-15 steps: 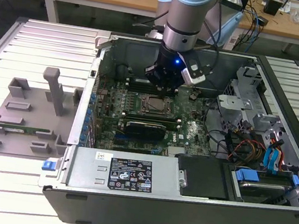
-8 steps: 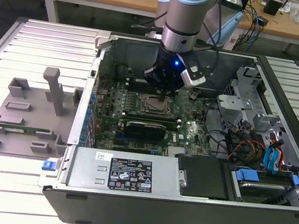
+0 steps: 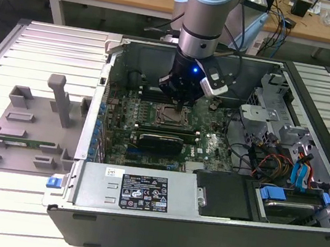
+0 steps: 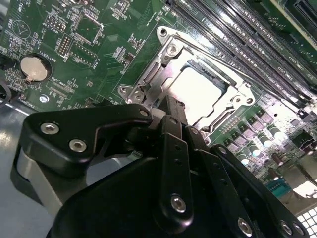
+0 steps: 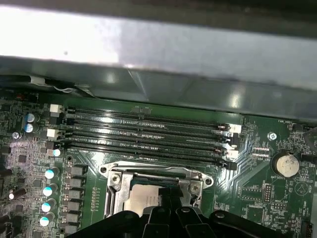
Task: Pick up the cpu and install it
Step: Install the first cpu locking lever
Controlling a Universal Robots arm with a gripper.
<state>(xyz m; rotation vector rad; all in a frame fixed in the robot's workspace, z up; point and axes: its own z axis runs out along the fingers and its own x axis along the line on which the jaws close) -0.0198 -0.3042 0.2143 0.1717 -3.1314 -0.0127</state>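
Silver-grey and glaring, the cpu point(image 4: 198, 89) lay flat inside the metal socket frame point(image 4: 148, 79) on the green motherboard point(image 4: 99, 39), near the middle of the second wrist view. The black fingers point(image 4: 171, 111) stood right at its edge, drawn narrow together; whether they touched it I could not tell. Long black memory slots point(image 5: 148, 134) ran beside the socket, and a coin battery point(image 4: 34, 68) sat upper left. In the exterior view the gripper point(image 3: 180, 104) hung inside the open computer case point(image 3: 142, 194), with a grey tray point(image 3: 20, 133) at left on the desk point(image 3: 15, 213).

One open computer case point(image 3: 141, 197) holds one motherboard point(image 3: 211, 146), one cpu point(image 4: 198, 89) in its one socket point(image 5: 153, 181), several memory slots point(image 5: 148, 134), one coin battery point(image 4: 33, 68) and one graphics card point(image 3: 161, 141).
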